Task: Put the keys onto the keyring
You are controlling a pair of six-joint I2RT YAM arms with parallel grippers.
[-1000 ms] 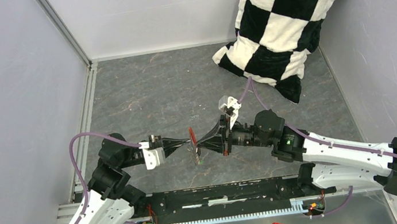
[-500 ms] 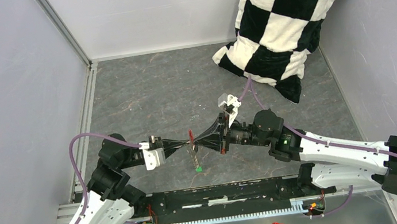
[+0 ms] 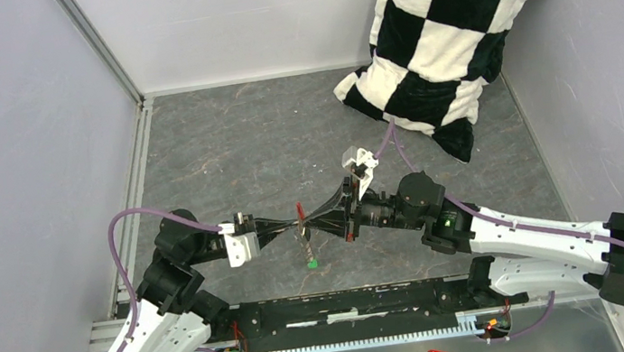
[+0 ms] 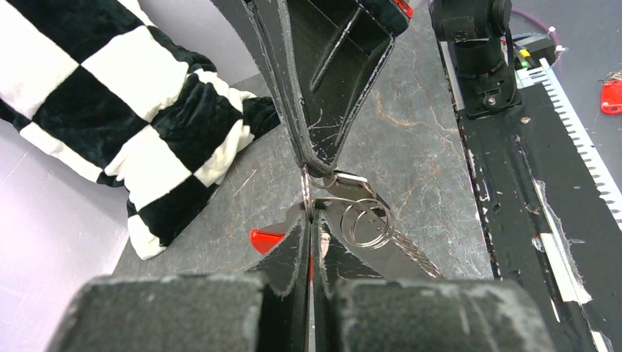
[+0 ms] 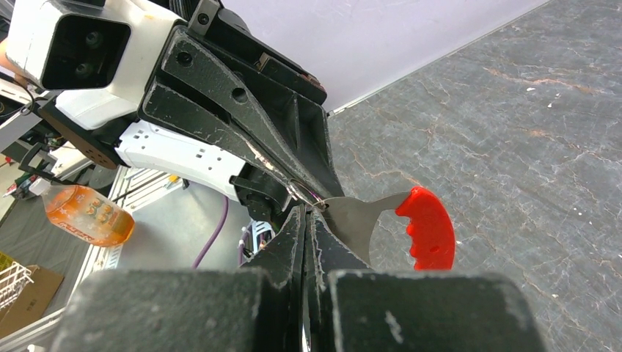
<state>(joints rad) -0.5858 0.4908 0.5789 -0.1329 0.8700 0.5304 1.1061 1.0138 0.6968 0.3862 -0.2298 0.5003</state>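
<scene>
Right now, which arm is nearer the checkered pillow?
Right. The right arm lies just short of the checkered pillow, by its lower corner; the left arm lies on the opposite side, farther off.

Top view: bright, even, diffuse light from overhead; focus sharp across frame. Checkered pillow (image 3: 443, 22): white squares hold detail. Soft dark shadow under pillow's near edge on table (image 3: 222, 142); faint soft shadows under arms, well nearer than pillow.

Left wrist view: left gripper (image 4: 309, 218) blurred at base, crisp at tips. Keyring (image 4: 363, 220) sharp, small glints on wire. Pillow behind slightly soft; straight lines bow toward edges.

Right wrist view: right gripper (image 5: 304, 214) base heavily out of focus; red key (image 5: 429, 229) sharp, evenly lit.
</scene>
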